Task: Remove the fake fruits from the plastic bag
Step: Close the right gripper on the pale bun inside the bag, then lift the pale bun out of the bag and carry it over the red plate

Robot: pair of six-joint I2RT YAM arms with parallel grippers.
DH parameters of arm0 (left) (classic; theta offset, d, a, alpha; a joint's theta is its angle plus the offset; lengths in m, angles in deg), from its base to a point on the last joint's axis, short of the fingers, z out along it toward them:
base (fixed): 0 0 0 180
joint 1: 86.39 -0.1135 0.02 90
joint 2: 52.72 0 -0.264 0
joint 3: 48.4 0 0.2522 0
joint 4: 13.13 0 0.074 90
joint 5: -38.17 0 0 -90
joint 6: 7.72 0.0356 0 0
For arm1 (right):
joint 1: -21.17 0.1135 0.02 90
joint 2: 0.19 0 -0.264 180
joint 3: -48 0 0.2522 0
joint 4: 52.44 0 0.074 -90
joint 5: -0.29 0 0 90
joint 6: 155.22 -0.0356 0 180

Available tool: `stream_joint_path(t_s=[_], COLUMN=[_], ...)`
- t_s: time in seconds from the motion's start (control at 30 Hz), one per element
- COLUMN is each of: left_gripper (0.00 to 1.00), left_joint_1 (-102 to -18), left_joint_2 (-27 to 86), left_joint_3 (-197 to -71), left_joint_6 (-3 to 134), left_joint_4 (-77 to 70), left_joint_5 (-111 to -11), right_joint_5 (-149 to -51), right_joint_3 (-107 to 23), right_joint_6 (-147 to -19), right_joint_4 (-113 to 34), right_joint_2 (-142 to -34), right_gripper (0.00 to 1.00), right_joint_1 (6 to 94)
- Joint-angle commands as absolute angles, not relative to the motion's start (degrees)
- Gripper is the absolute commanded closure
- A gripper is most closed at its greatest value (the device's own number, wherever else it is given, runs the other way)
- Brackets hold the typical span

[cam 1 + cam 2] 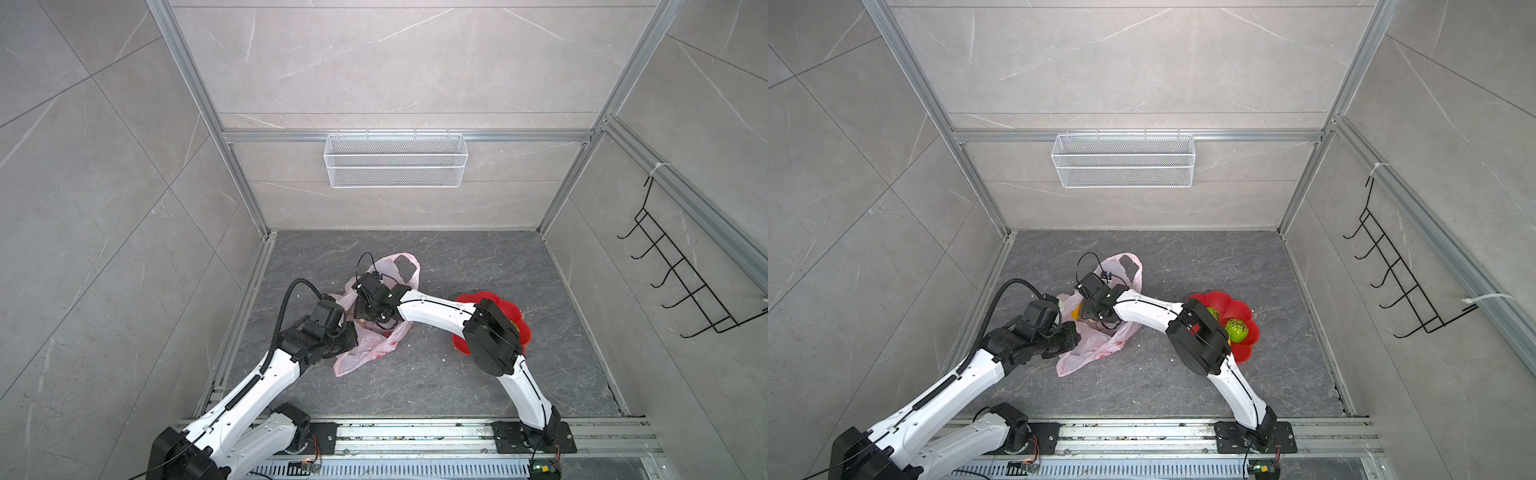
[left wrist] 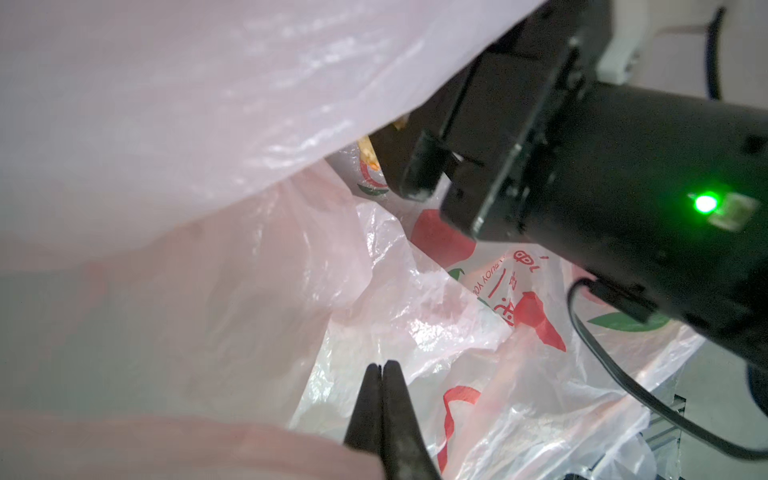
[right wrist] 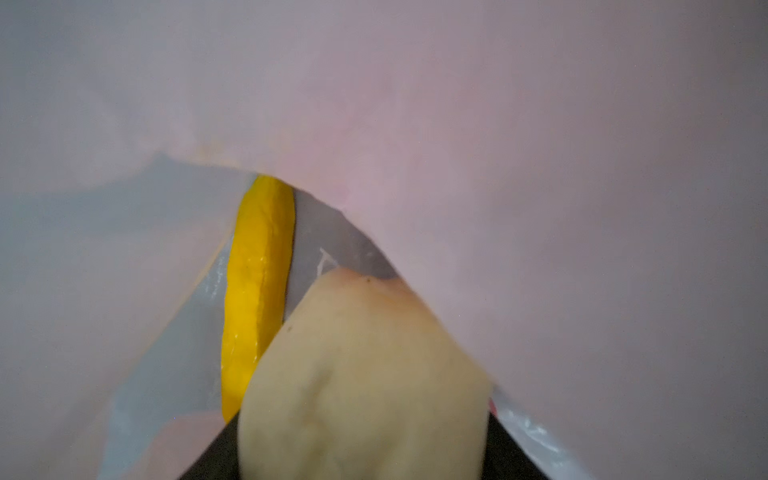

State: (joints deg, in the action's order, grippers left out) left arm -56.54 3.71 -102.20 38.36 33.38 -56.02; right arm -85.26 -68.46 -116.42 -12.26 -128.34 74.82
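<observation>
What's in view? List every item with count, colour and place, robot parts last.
crinkly plastic bag: one, translucent pale pink with red prints, on the floor
long plastic banana: one, yellow, inside the bag
lumpy cream plastic fruit: one, cream, inside the bag
flower-shaped plastic dish: one, red, right of the bag, partly under the right arm
lumpy green plastic fruits: two seen, green, in the dish
wire mesh basket: one, white, on the back wall
wire hook rack: one, black, right wall
left gripper: black fingers shut, at the bag's edge
right gripper: in the bag, fingers closed on the cream fruit
</observation>
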Motion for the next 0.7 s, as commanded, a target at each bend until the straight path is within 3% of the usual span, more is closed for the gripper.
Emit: stream_joint_path(t_s=[0.0, 0.67], left_gripper=[1.00, 1.00], left_joint_1=[-56.8, -56.8], left_joint_2=[3.5, 4.9], left_joint_3=[-104.6, -106.1], left_joint_6=[39.0, 38.2], left_joint_4=[31.4, 28.1], left_joint_5=[-53.5, -50.6], right_joint_5=[-86.7, -95.0], right_joint_3=[-67.2, -63.7], right_joint_6=[-112.2, -102.0], right_joint_4=[-10.3, 1.4], right_joint_2=[-123.6, -110.5], right_gripper=[0.56, 0.58], right_joint_1=[75.0, 75.0])
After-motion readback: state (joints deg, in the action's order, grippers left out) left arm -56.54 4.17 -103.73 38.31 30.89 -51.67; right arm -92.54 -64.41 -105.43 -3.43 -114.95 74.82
